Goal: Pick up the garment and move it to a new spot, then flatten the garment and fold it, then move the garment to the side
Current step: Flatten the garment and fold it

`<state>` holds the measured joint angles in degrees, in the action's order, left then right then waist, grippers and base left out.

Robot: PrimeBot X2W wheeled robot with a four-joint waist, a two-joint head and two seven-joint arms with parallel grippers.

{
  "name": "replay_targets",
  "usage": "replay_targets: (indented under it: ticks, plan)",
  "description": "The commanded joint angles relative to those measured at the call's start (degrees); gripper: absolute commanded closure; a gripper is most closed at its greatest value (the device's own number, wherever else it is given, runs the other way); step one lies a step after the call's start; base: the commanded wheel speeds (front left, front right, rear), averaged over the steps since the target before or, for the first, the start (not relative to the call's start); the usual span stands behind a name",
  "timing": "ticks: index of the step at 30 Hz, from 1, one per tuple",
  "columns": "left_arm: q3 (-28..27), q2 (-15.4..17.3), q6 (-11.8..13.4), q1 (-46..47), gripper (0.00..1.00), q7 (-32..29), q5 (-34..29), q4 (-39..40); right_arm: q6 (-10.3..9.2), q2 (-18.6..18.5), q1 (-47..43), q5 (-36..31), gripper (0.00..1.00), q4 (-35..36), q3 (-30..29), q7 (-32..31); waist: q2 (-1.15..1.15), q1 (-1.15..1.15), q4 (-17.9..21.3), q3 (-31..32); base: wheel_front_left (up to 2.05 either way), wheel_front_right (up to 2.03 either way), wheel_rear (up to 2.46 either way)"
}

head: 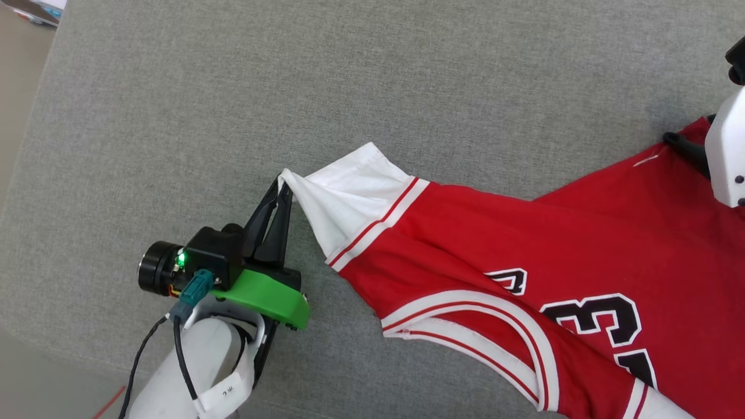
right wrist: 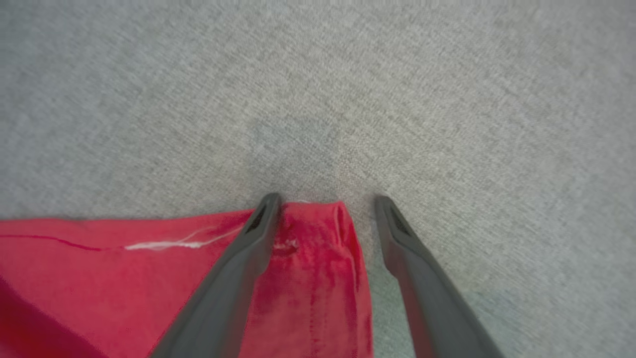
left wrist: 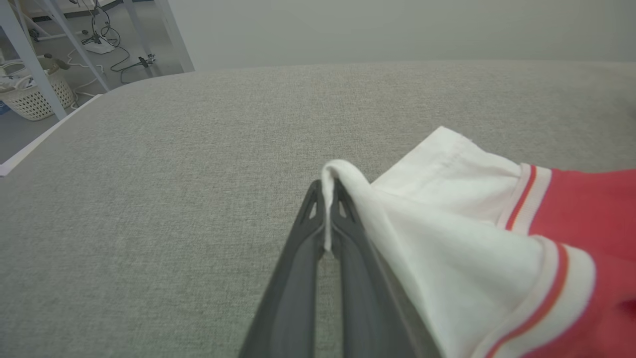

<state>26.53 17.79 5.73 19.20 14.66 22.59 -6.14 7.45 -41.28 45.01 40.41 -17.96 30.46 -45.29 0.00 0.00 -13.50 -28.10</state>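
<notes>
The garment (head: 495, 244) lies spread across the right half of a grey fabric-covered worktop (head: 233, 87). It lies red side up, with a black number outlined in white and red-and-white trim curving along its lower edge in the head view. Its white sleeve (head: 349, 198) reaches out toward the middle of the worktop. The left gripper (head: 283, 189) has its two dark fingers (left wrist: 348, 223) pressed together on the tip of that sleeve. The pinched cloth stands up in a small white fold between them and is lifted a little off the surface, while the rest of the sleeve slopes back down to the red body. In the right wrist view the right gripper (right wrist: 326, 204) is low over the far right part of the garment with its fingers (right wrist: 238, 268) held apart. A narrow red fold of the hem or corner sits in the gap, closer to the finger on that view's left. That view is blurred, so the fingers may or may not be pressing on the cloth. Past the worktop's far left corner, in the left wrist view, a white woven basket (left wrist: 35, 97) and loose cables (left wrist: 107, 40) sit on the floor.
</notes>
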Motion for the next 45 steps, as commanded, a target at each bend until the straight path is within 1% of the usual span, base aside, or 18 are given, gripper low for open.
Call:
replay_targets:
  ticks: [1,4,7,12,19,25,30,34,37,40,43,44,45]
  plan:
    - [-0.5,-0.3,-0.4,0.4,1.0,0.3,-0.9,-0.3,0.03,1.6,-2.6,1.1,1.0,-2.2,2.7,0.3,0.0,0.0,0.9,0.9,0.0,0.0,0.0]
    - [-0.8,-0.4,-1.0,0.1,1.0,0.3,-1.4,-0.8,0.03,1.8,-1.1,2.2,1.0,-2.6,2.4,4.7,0.0,0.0,1.8,2.3,0.0,0.0,0.0]
    - [-1.1,-0.3,-1.4,-0.2,1.0,0.3,-2.0,-1.4,0.03,1.8,0.1,2.9,1.0,-2.6,2.3,9.7,0.0,0.0,2.7,5.0,0.0,0.0,0.0]
    - [-2.1,0.8,-1.4,-0.9,1.0,0.3,-2.7,-1.5,0.03,0.4,0.4,4.7,1.0,-0.7,2.0,17.7,0.0,0.0,4.2,10.3,0.0,0.0,0.0]
    - [-3.6,3.7,-1.4,0.6,1.0,-0.2,-3.1,0.2,0.03,-2.3,-1.0,6.9,1.0,3.9,1.0,24.1,0.0,0.0,6.5,14.8,0.0,0.0,0.0]
    - [-4.8,7.4,-2.5,6.8,1.0,-2.9,-4.5,3.8,0.03,-2.9,-0.6,6.9,1.0,7.9,-1.4,27.7,0.0,0.0,8.6,16.1,0.0,0.0,0.0]
    - [-4.8,9.5,-4.6,17.6,1.0,-7.0,-6.7,7.3,0.03,-2.5,2.1,4.2,1.0,10.1,-3.7,28.8,0.0,0.0,9.9,14.4,0.0,0.0,0.0]
    - [-5.3,9.5,-7.1,29.1,1.0,-9.9,-6.9,8.1,0.03,-1.1,6.8,1.3,1.0,10.9,-6.4,29.2,0.0,0.0,10.9,10.8,0.0,0.0,0.0]
    - [-5.5,9.3,-9.0,38.6,1.0,-11.5,-7.0,6.9,0.03,0.5,11.7,-1.2,1.0,10.8,-8.7,29.1,0.0,0.0,11.6,7.6,0.0,0.0,0.0]
    - [-5.4,8.5,-10.8,49.0,1.0,-12.9,-6.3,3.5,0.03,2.2,18.3,-3.9,1.0,9.8,-10.6,28.5,0.0,0.0,12.0,4.2,0.0,0.0,0.0]
    - [-5.0,8.5,-11.9,58.5,1.0,-13.3,-6.5,-1.2,0.03,3.6,25.3,-6.8,1.0,8.2,-11.6,28.3,0.0,0.0,12.3,1.5,0.0,0.0,0.0]
    - [-3.2,9.1,-12.6,68.1,1.0,-13.1,-8.2,-6.2,0.03,5.1,33.1,-9.8,1.0,5.6,-12.3,28.9,0.0,0.0,12.5,-1.1,0.0,0.0,0.0]
    - [-2.6,9.3,-12.7,70.8,1.0,-12.9,-8.7,-7.4,0.03,5.3,35.2,-10.6,1.0,4.9,-12.4,29.1,0.0,0.0,12.4,-1.7,0.0,0.0,0.0]
